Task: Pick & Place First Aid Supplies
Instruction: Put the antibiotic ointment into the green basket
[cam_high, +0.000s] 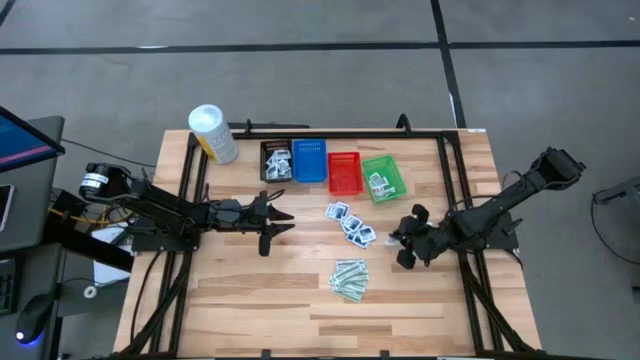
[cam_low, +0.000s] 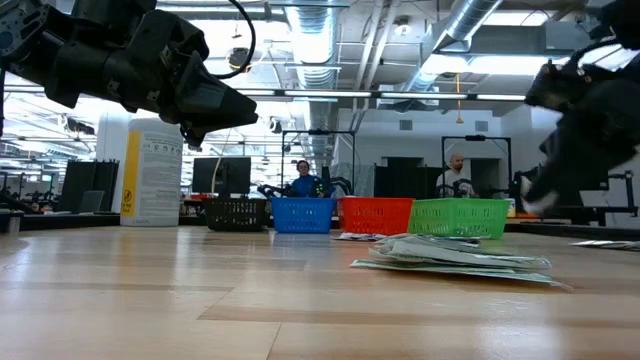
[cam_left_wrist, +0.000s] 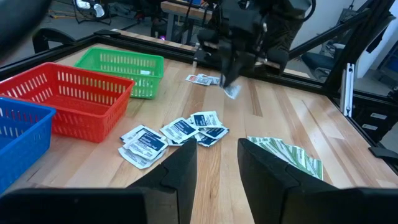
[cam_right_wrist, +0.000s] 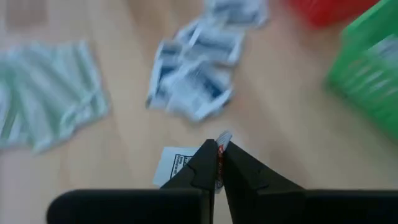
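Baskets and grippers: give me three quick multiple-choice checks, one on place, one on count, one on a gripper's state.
1. Which basket stands nearest the white tub?
A. green
B. black
C. red

2. How many mesh baskets stand in the row?
A. four
B. two
C. six

3. What is the right gripper doing?
A. gaping wide over the red basket
B. resting inside the blue basket
C. shut on a white packet

Answers:
1. B: the black basket ends the row on the tub's side.
2. A: black, blue, red and green.
3. C: the right wrist view shows its fingers pinching the packet's edge.
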